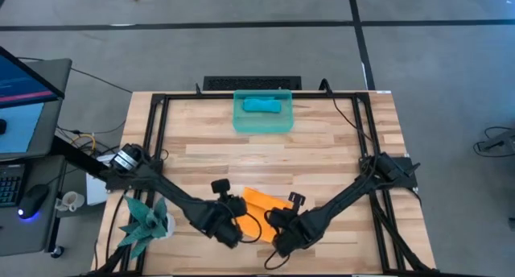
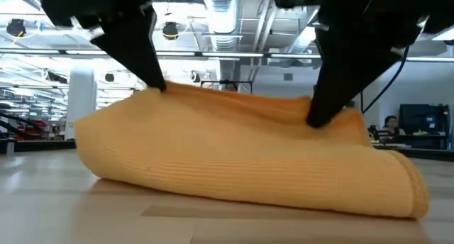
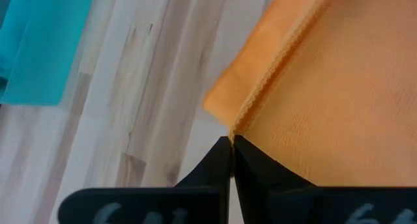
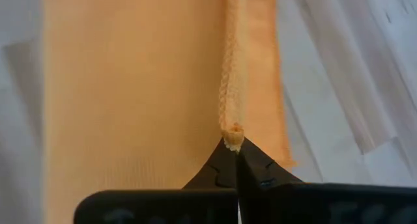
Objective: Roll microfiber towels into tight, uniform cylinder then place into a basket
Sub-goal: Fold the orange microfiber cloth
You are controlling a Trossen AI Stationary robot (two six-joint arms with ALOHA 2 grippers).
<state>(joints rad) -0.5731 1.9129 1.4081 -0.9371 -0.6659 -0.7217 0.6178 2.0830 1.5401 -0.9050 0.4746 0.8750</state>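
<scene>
The orange towel (image 1: 261, 203) lies near the table's near edge, folded over itself into a low loose roll (image 2: 241, 166). My left gripper (image 1: 228, 229) is shut on the left end of its folded-over edge and my right gripper (image 1: 283, 238) is shut on the right end of that edge. The teal-blue towel (image 1: 262, 105) lies rolled inside the teal-green basket (image 1: 240, 124) at the table's far edge. My left gripper pinches the orange towel's stitched edge at a corner (image 3: 238, 125) between its two fingertips, coming from above. The corner is raised and the rest lies on the table. My right gripper pinches the towel's hemmed edge at its end (image 4: 232, 134) between its fingertips, from above. The edge is lifted, the cloth below rests on the table.
A teal spiky plant figure (image 1: 145, 222) stands at the table's near left corner. A black frame rail (image 1: 265, 96) runs around the tabletop. Bare wood lies between the orange towel and the basket.
</scene>
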